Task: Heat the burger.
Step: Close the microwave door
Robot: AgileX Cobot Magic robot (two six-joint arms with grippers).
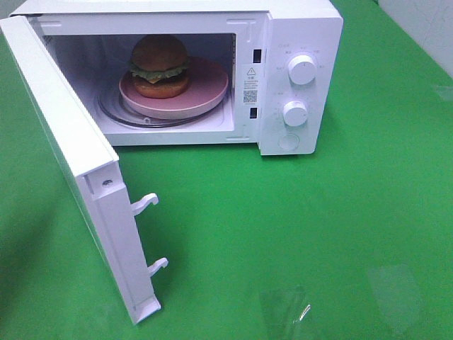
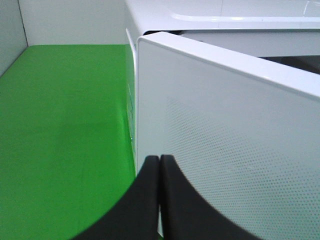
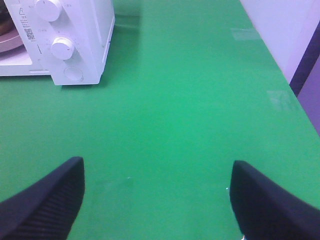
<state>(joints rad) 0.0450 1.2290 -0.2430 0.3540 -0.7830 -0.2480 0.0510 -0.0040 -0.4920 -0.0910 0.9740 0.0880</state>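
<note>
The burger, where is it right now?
In the high view the burger sits on the pink plate inside the microwave, upper left, just right of its swung-open door.

The high camera looks down from the front onto the green table (image 1: 318, 234), with the open microwave (image 1: 311, 35) in the upper left of its frame. The left wrist camera sits close against the outside of the microwave door (image 2: 225, 150), looking along it. The right wrist camera looks low across the table toward the knobs (image 3: 62, 47), which the high view shares.
</note>
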